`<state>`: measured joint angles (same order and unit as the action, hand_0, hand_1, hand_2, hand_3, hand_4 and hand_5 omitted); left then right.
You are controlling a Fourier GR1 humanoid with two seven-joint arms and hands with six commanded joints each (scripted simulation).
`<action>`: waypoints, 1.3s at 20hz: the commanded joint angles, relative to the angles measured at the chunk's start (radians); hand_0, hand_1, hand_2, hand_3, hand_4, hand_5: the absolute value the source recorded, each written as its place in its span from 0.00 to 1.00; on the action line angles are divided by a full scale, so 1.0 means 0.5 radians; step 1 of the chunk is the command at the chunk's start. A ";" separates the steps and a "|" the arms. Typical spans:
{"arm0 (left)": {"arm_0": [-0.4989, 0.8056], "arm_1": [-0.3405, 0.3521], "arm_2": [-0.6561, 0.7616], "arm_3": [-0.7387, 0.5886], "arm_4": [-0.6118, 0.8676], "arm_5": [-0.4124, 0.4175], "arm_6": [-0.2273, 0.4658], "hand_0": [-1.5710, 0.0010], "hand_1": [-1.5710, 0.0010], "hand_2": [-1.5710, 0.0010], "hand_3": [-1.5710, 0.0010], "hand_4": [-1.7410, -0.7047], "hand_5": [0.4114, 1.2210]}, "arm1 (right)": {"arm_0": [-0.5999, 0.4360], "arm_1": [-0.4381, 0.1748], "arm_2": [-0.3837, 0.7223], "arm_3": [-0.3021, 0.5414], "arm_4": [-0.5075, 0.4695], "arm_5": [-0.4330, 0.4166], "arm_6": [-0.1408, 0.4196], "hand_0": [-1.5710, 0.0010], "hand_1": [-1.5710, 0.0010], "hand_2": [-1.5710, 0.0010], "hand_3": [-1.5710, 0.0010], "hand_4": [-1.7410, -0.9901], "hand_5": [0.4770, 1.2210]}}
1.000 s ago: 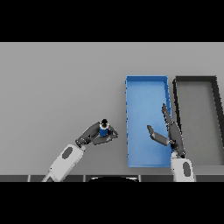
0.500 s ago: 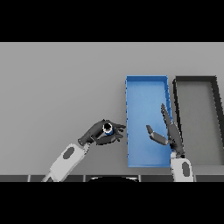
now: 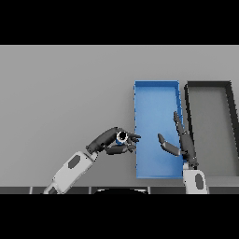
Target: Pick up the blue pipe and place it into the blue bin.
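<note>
I have the blue pipe (image 3: 122,137) pinched in my left hand (image 3: 112,142), fingers and thumb curled round it, its pale open end turned up toward the head view. It sits just left of the blue bin (image 3: 156,92), close to the near part of the bin's left wall, and I judge it to be lifted off the grey table (image 3: 60,93), though I cannot be sure how high. Only a little of the pipe shows between the fingers, so I cannot tell how deep the grip goes.

My worry is the bin's left wall. If I carry the pipe to the right too low, the fingertips or the pipe could strike the rim and push the bin, or knock the pipe loose. A shallow pinch would make that worse, since a short round piece can roll out of a loose grip and drop on the table outside the bin.

My right hand (image 3: 179,142) hangs over the right side of the bin with fingers straight and thumb spread, holding nothing. If I reach far across, the two hands could collide. I would let go near the bin's left side.

The dark bin (image 3: 209,85) lies just right of the blue one, well clear.
</note>
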<state>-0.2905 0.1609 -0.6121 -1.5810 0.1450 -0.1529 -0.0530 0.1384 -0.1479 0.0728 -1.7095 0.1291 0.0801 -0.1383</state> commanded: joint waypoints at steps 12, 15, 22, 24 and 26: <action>0.023 0.021 0.005 -0.020 -0.003 -0.028 0.028 0.00 0.00 0.00 0.08 0.01 1.00 | 0.024 -0.055 -0.031 -0.210 -0.343 0.218 0.009 1.00 1.00 1.00 1.00 0.72 0.16; -0.012 0.004 0.019 0.014 -0.017 -0.024 0.026 0.00 0.00 0.00 0.08 0.01 1.00 | -0.017 -0.221 0.014 -0.445 -0.563 0.428 0.192 1.00 1.00 1.00 1.00 0.68 0.10; 0.002 0.012 0.013 -0.009 -0.027 -0.029 0.064 0.00 0.00 0.00 0.08 0.01 1.00 | -0.415 -0.444 0.224 -0.729 -0.799 0.631 0.635 1.00 1.00 1.00 1.00 0.59 0.06; -0.009 -0.002 0.002 -0.016 -0.056 -0.016 0.061 0.00 0.00 0.00 0.09 0.01 1.00 | -0.515 -0.465 0.282 -0.754 -0.821 0.657 0.721 1.00 1.00 1.00 1.00 0.59 0.06; -0.029 -0.001 0.021 0.032 -0.058 -0.029 0.060 0.00 0.00 0.00 0.09 0.01 1.00 | -0.642 -0.480 0.340 -0.751 -0.862 0.712 0.769 1.00 1.00 1.00 1.00 0.59 0.07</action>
<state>-0.3051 0.1606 -0.6017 -1.5647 0.1177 -0.1694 -0.0227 -0.1835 -0.3875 0.2432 -2.0850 -0.3022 0.4363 0.2464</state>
